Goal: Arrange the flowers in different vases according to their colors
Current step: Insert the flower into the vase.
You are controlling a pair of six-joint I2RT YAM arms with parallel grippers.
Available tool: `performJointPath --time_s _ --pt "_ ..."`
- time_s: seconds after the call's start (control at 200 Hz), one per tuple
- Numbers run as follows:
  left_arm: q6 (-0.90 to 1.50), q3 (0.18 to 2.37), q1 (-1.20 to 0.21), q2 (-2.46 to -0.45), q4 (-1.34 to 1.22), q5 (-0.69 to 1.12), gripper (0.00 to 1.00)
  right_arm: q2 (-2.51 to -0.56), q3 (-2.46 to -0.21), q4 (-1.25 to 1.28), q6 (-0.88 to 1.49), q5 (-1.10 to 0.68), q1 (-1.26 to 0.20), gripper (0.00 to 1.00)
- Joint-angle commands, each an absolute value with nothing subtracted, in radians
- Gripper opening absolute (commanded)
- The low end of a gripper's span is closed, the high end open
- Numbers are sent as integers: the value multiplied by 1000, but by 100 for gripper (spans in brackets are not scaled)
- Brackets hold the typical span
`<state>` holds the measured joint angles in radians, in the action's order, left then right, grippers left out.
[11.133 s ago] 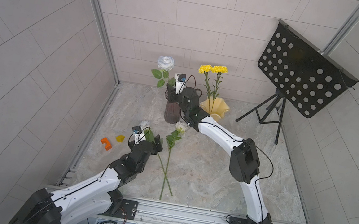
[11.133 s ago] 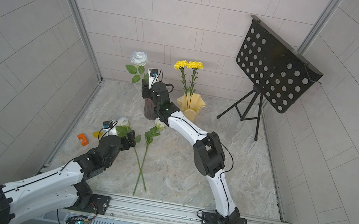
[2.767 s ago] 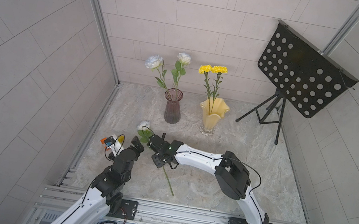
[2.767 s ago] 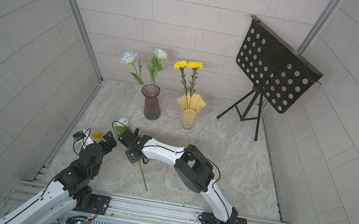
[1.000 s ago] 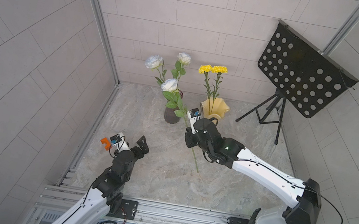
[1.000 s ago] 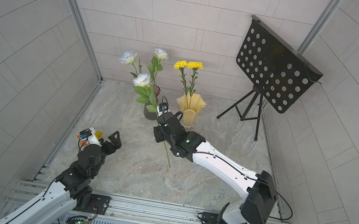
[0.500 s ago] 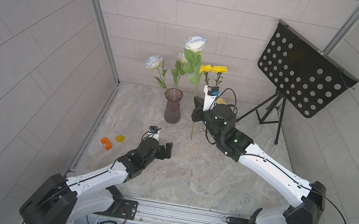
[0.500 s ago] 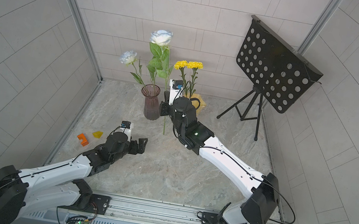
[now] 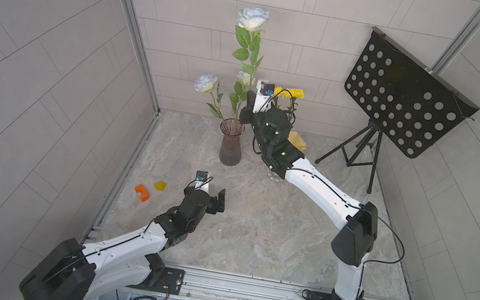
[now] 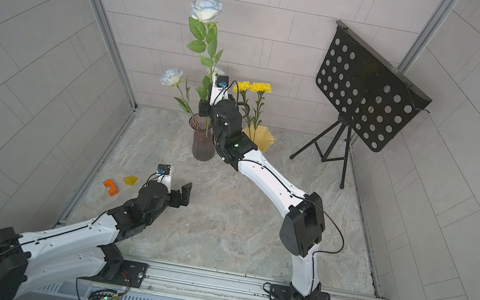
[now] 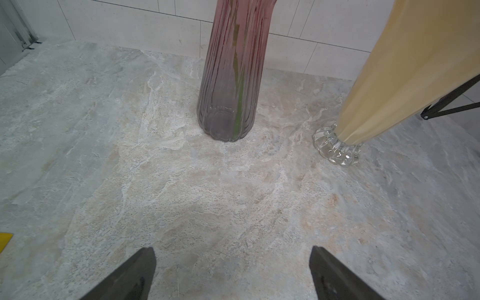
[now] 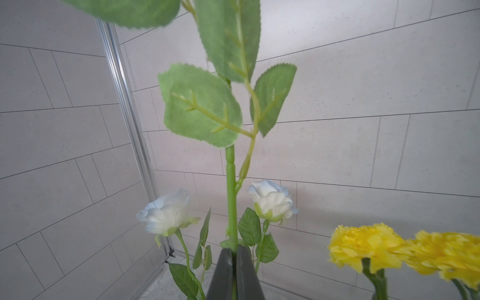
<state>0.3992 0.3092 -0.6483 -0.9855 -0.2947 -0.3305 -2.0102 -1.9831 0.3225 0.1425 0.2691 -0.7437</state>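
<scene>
White rose (image 12: 230,168) in right end effector (image 12: 234,251)

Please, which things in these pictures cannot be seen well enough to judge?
1. Stem end of the tall white rose in the right gripper: cut off by the right wrist view's edge, behind the gripper in a top view.
2. The pale yellow wavy-rimmed vase: mostly behind the right arm in both top views; rim cropped in the left wrist view.
3. The small orange block: too small to identify.
</scene>
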Motion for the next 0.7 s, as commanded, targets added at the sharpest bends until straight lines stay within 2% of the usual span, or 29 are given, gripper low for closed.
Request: performJointPath --time_s 0.0,0.18,0.31,0.695 --pt "376 330 -651 -1002 -290 -331 100 -2099 -2129 335 117 258 -727 0" --pt "377 324 -651 -967 -278 -359 100 -2284 -2359 314 113 232 -715 0" --pt "381 299 -651 -930 -307 -385 100 -2388 -2434 340 105 223 -712 0" --pt "383 299 -650 -915 -307 -396 100 -2390 -2288 426 101 201 -712 0"
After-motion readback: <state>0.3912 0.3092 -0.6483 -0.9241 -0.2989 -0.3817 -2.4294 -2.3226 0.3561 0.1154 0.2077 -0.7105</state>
